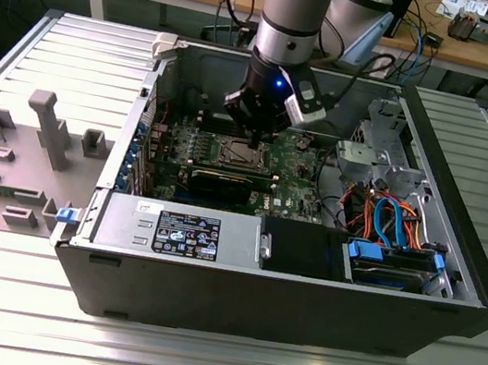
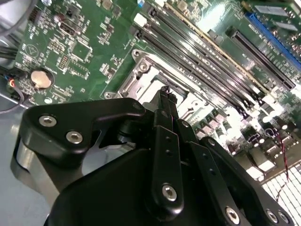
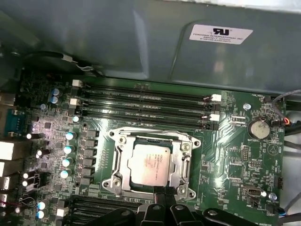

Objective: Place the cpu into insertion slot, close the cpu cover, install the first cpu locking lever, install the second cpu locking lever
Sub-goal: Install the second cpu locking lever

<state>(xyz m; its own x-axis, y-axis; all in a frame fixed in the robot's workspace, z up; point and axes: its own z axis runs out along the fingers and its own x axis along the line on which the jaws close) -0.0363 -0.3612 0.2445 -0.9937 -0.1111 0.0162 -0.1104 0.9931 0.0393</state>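
In the first wrist view the cpu (image 3: 150, 162), silvery grey on top, lies flat in the insertion slot (image 3: 116, 181) on the green board. The cpu cover (image 3: 182, 163), a metal frame, lies down around the chip's edges. My gripper (image 3: 162, 190) is at the socket's edge, its black fingers pressed together with nothing visible between them. In the second wrist view the gripper (image 2: 164, 92) tip meets the cover's (image 2: 141, 75) metal rim. In the exterior view the gripper (image 1: 255, 133) reaches down into the open case just above the socket (image 1: 241, 153). I cannot make out the levers clearly.
Long black memory slots (image 3: 146, 106) run beside the socket, with a coin battery (image 3: 258, 128) further along. The grey case wall (image 3: 141, 42) rises behind. A power supply (image 1: 180, 230), drive bays and coloured cables (image 1: 388, 216) fill the case's front and the exterior view's right. Grey fixtures (image 1: 47, 126) stand outside it.
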